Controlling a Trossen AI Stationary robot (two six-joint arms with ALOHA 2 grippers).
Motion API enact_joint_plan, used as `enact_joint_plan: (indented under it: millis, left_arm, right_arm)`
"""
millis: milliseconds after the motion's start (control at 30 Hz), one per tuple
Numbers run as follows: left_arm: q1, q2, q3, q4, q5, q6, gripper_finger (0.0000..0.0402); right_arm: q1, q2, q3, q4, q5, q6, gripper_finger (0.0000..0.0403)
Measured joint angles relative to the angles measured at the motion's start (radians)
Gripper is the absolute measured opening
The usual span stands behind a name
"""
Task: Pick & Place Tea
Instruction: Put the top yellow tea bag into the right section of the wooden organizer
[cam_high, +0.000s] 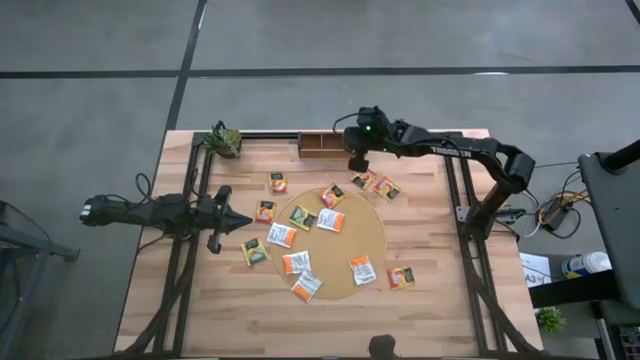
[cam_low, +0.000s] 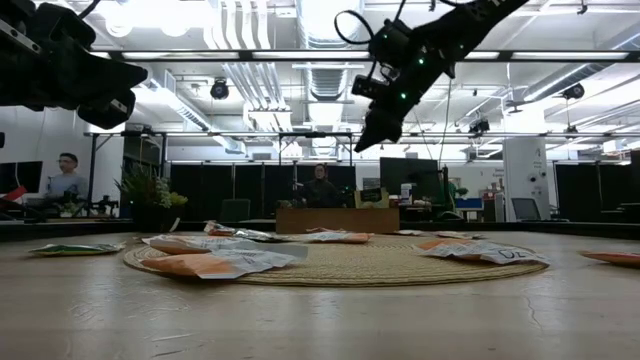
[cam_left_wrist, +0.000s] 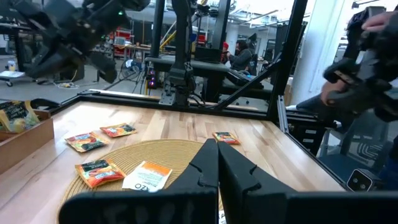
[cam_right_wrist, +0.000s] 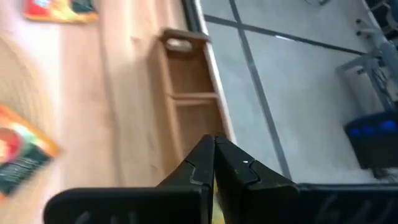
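More than a dozen tea sachets (cam_high: 331, 219) lie on and around the round mat (cam_high: 368, 238) at the table's (cam_high: 440, 300) centre, and we see the right gripper (cam_high: 358, 163), fingers together, nearest the pair by the far edge.

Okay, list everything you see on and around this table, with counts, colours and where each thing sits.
tea sachets: about thirteen; orange, white with orange, dark green with yellow; scattered on and around the mat
mat: one, tan, round, table centre
tray: one, brown wood, far edge
potted plant: one, green, far left corner
table: one, light wood
people: two, far back in the room
left end effector: dark, shut, beside the mat's left edge
right end effector: dark, shut, raised near the tray
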Motion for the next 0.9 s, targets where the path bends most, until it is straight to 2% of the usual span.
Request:
enact_joint_plan:
  millis: [400, 567, 700, 900]
  left_arm:
    - [0.0, 0.0, 0.0, 0.0, 0.0, 0.0, 0.0]
    - [0.0, 0.0, 0.0, 0.0, 0.0, 0.0, 0.0]
    - [0.0, 0.0, 0.0, 0.0, 0.0, 0.0, 0.0]
    - [0.0, 0.0, 0.0, 0.0, 0.0, 0.0, 0.0]
  right_arm:
    - [0.206, 0.0, 0.02, -0.034, -0.003, 0.158, 0.0009]
    - [0.268, 0.0, 0.049, -0.099, -0.002, 0.298, 0.0014]
    - [0.302, 0.008, 0.089, -0.165, -0.002, 0.431, 0.0042]
    - [0.339, 0.079, 0.182, -0.295, -0.018, 0.595, 0.0113]
